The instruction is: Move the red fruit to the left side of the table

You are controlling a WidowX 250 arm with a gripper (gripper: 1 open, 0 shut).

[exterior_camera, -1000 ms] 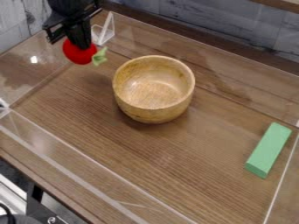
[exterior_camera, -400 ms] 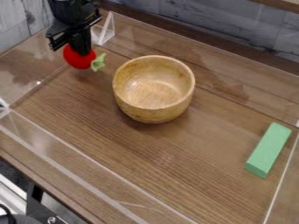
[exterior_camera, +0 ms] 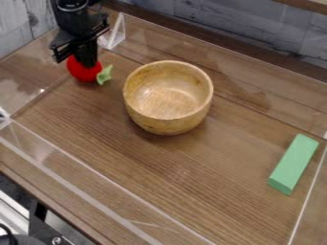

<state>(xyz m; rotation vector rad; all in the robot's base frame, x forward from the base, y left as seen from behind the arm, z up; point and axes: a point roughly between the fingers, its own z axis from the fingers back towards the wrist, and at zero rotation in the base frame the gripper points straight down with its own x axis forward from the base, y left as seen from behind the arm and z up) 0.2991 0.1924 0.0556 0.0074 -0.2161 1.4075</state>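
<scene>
- claw (exterior_camera: 78,55): far left of the bench (exterior_camera: 153,191), at about ten o'clock from the bench's middle. it points almost straight down, with its fingers drawn together and clamped on the top of the strawberry.
- strawberry (exterior_camera: 84,69): directly beneath the claw, at six o'clock from it in the picture, and already on the bench's left side. its green leafy cap sticks out toward three o'clock, so its long axis runs roughly nine to three. it sits very low over the wood, and i cannot tell whether it touches.
- the deciding relation: the fruit hangs straight under the claw with bare wood below it. by my reading, what is left is a short straight lowering and a release, with no sideways travel. a rounded fruit may roll a little once let go.
- bowl (exterior_camera: 167,96): wooden, upright, near the middle of the bench, at four o'clock from the strawberry and clear of it.
- green block (exterior_camera: 295,163): flat, by the right edge, far off at four o'clock, well apart from everything else.
</scene>
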